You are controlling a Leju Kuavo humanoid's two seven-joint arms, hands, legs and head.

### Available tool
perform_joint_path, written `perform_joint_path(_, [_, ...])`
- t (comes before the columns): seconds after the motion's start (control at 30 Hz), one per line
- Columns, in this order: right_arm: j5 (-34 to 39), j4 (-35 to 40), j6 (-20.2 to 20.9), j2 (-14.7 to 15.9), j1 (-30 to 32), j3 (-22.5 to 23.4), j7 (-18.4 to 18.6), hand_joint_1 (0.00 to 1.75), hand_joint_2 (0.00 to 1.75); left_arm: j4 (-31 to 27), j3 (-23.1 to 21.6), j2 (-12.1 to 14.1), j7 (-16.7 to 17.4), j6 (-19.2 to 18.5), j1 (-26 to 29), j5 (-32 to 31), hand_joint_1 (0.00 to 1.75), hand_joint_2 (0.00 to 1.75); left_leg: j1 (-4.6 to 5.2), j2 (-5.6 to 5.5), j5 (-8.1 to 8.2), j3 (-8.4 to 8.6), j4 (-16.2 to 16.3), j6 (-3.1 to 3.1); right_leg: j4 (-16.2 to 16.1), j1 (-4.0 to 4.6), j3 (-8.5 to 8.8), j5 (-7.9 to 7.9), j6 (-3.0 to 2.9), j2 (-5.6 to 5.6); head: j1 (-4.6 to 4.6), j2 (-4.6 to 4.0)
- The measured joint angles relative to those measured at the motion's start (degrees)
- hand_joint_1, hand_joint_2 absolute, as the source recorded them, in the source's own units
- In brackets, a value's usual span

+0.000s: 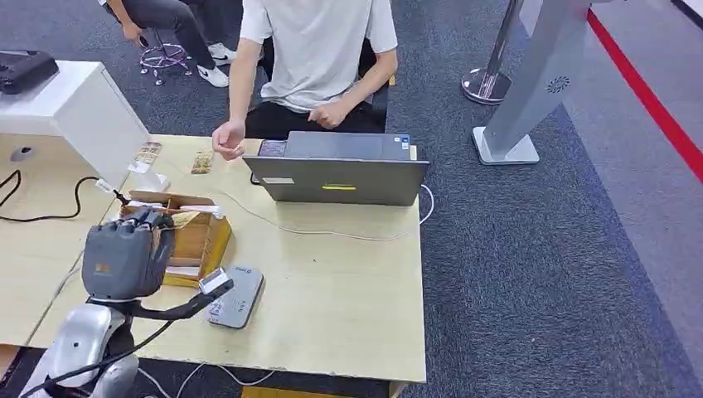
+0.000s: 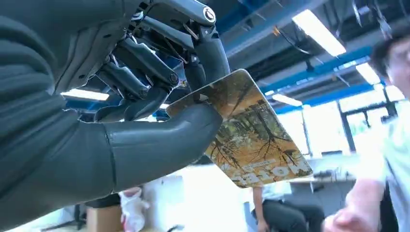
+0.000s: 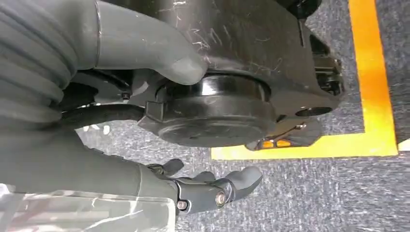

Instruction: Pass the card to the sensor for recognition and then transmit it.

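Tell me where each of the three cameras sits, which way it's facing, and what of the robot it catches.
Head view: high on the robot, looking down at the table, with the left hand over the wooden box, beside the sensor.
Left wrist view: behind the left hand, aimed up at the ceiling; it pinches the card.
Right wrist view: on the hanging arm, facing the floor; the right hand holds nothing.
Shared: head and left wrist views both show the left hand and the seated person.
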State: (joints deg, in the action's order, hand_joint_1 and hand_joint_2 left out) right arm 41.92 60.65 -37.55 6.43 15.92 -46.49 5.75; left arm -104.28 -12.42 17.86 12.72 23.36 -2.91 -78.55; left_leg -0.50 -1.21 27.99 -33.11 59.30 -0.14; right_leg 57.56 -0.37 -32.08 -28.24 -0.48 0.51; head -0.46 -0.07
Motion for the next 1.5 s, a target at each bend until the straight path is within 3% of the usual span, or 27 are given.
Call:
perform_joint_path(0.07, [-0.1, -0.3, 0.8, 0.0, -0.5, -0.4, 0.2, 0.0, 1.75, 0.1, -0.1, -0.4, 0.0, -0.3, -3.7, -0.1, 1.75, 1.75, -0.01, -0.01, -0.08, -0.01, 0.0, -0.05, 0.0, 0.0, -0.03, 0.1, -0.05, 0.01, 0.0, 0.0])
perform_joint_path(0.13, [-0.2, -1.7, 2.5, 0.0, -1.5, -1.3, -0.2, 0.0, 1.75, 2.1, -0.1, -1.1, -0.5, 3.7, -7.9, -3.2, 1.75, 1.75, 0.0, -0.01, -0.12, -0.01, 0.0, -0.03, 0.0, 0.0, -0.05, 0.16, 0.0, 0.02, -0.02, 0.0])
perform_joint_path(0.2, [0.3, -5.3, 6.6, -0.1, -3.6, -2.6, -1.9, 0.0, 1.75, 8.5, -0.1, -1.6, -1.0, 8.7, -13.9, -6.4, 1.75, 1.75, -0.01, -0.04, -0.22, -0.04, 0.0, 0.01, 0.0, 0.0, -0.03, 0.22, 0.02, -0.03, 0.04, 0.0])
perform_joint_path(0.27, [0.8, -8.7, 8.9, -0.5, -5.4, -3.6, -3.1, 0.0, 1.75, 14.9, 0.1, -1.8, -1.6, 11.1, -18.4, -6.6, 1.75, 1.75, 0.0, 0.0, -0.26, 0.0, 0.0, -0.02, 0.0, 0.0, -0.02, 0.28, -0.04, 0.03, 0.02, 0.0])
perform_joint_path(0.37, [1.1, -11.9, 9.4, -1.0, -6.5, -4.5, -3.6, 0.0, 1.75, 20.3, 0.1, -2.2, -2.1, 12.2, -21.7, -6.8, 1.75, 1.75, 0.0, 0.01, -0.28, -0.01, 0.0, -0.03, 0.0, 0.0, -0.06, 0.34, -0.06, 0.06, 0.02, 0.0])
perform_joint_path(0.47, [1.6, -14.0, 10.0, -1.3, -7.2, -5.3, -4.2, 0.0, 1.75, 25.0, 0.2, -2.5, -1.3, 10.7, -24.4, -9.4, 1.75, 1.75, -0.01, 0.0, -0.28, -0.07, 0.0, -0.03, 0.0, 0.0, -0.12, 0.33, -0.06, 0.04, 0.02, 0.0])
perform_joint_path(0.6, [3.2, -17.6, 12.3, -2.1, -8.8, -6.2, -5.3, 0.0, 1.75, 36.3, 0.2, -2.4, 0.0, 11.3, -31.0, -11.1, 1.75, 1.75, -0.01, 0.01, -0.29, -0.1, 0.0, -0.04, 0.0, 0.0, -0.14, 0.34, -0.06, 0.07, 0.0, 0.0])
perform_joint_path(0.63, [3.5, -18.3, 12.7, -2.4, -9.1, -6.4, -5.6, 0.0, 1.75, 38.3, 0.2, -2.4, 0.3, 11.8, -32.0, -11.1, 0.0, 1.75, -0.01, 0.02, -0.32, -0.09, 0.0, -0.07, 0.1, 0.0, -0.14, 0.34, -0.06, 0.09, 0.02, 0.0])
perform_joint_path(0.8, [4.8, -21.6, 14.2, -3.3, -10.3, -7.5, -6.5, 0.0, 1.75, 46.0, 0.2, -1.9, -0.1, 13.2, -34.5, -11.2, 0.0, 1.75, -0.01, 0.02, -0.33, -0.1, 0.0, -0.07, 0.1, 0.0, -0.15, 0.34, -0.06, 0.1, 0.02, 0.0])
perform_joint_path(0.97, [5.7, -23.1, 14.3, -3.5, -10.9, -8.3, -6.6, 0.0, 1.75, 47.9, 0.2, -1.6, -0.8, 13.1, -34.7, -10.9, 0.0, 1.75, -0.01, 0.03, -0.33, -0.15, 0.0, -0.06, 0.1, 0.0, -0.17, 0.34, -0.06, 0.09, -0.07, 0.0])
perform_joint_path(1.1, [7.5, -23.5, 13.7, -3.7, -11.2, -8.8, -7.1, 0.0, 1.75, 47.1, 0.3, -1.6, -5.2, 12.6, -33.0, -2.0, 0.0, 1.75, 0.0, 0.03, -0.33, -0.18, 0.0, -0.06, 0.1, 0.0, -0.16, 0.34, -0.06, 0.12, -0.07, 0.0])
perform_joint_path(1.2, [8.6, -23.5, 12.2, -3.7, -11.1, -8.9, -7.4, 0.0, 1.75, 42.5, 1.7, -0.4, -9.5, 11.0, -28.0, 10.2, 0.0, 1.75, 0.0, 0.22, -0.29, -0.18, 0.0, -0.07, 0.1, 0.0, -0.21, 0.34, -0.06, 0.29, -0.04, 0.0])
perform_joint_path(1.3, [9.4, -22.9, 11.1, -3.7, -10.8, -9.0, -7.6, 0.0, 1.75, 38.7, 4.1, 2.6, -11.7, 10.2, -22.4, 14.8, 0.0, 1.75, -0.02, 0.32, -0.25, -0.26, -0.1, -0.11, 0.1, 0.01, -0.23, 0.31, -0.1, 0.41, 0.07, 0.0])
perform_joint_path(1.4, [10.8, -22.7, 10.9, -3.7, -10.4, -9.0, -8.5, 0.0, 1.75, 34.7, 11.0, 7.7, -17.0, 10.5, -13.5, 22.8, 0.0, 1.75, -0.04, 0.95, -0.05, 0.03, -0.1, -0.32, 0.1, 0.01, -0.36, 0.27, -0.16, 1.06, -0.09, 0.0])
perform_joint_path(1.5, [12.2, -22.6, 10.9, -3.7, -10.2, -9.0, -9.5, 0.0, 1.75, 32.6, 19.8, 10.5, -22.1, 9.3, -7.4, 29.5, 0.0, 1.75, -0.12, 0.79, -0.06, -0.11, -0.2, -0.32, 0.2, 0.09, -0.44, 0.15, -0.32, 0.9, -0.2, 0.0])
